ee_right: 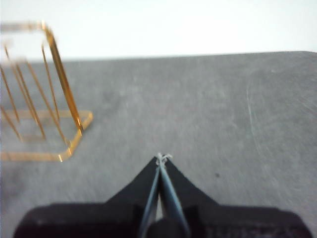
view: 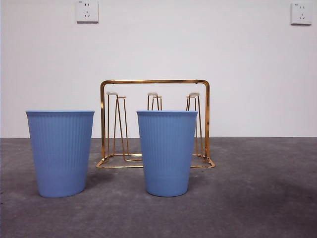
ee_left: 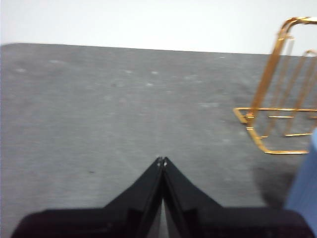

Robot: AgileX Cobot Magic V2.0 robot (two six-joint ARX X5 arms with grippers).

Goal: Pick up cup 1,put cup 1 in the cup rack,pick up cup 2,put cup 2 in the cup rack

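**Two cups waiting, both claws pinched and off to the sides**

Two blue ribbed plastic cups stand upright, mouths up, on the grey tabletop in the front view: one cup [view: 60, 152] at about nine o'clock from picture centre, the other cup [view: 167, 152] near the middle. Behind them and set apart, the gold wire cup rack [view: 154, 124] with its arched frame and three white-tipped prongs carries nothing; neither cup is on it yet.

The left gripper [ee_left: 162, 160] has its black jaws pressed together, tip to tip, holding nothing. From it the rack's corner [ee_left: 270, 111] lies toward two o'clock, and a sliver of blue cup [ee_left: 303, 191] shows at about four o'clock, near that claw. The right gripper [ee_right: 162, 157] is likewise pinched closed and holds nothing; it sees the rack [ee_right: 47, 119] toward ten o'clock but no cup at all.

I judge the left arm the nearer to a cup. Each cup's long axis is vertical, so a claw would need to spread wide first and come at the wall or the rim.
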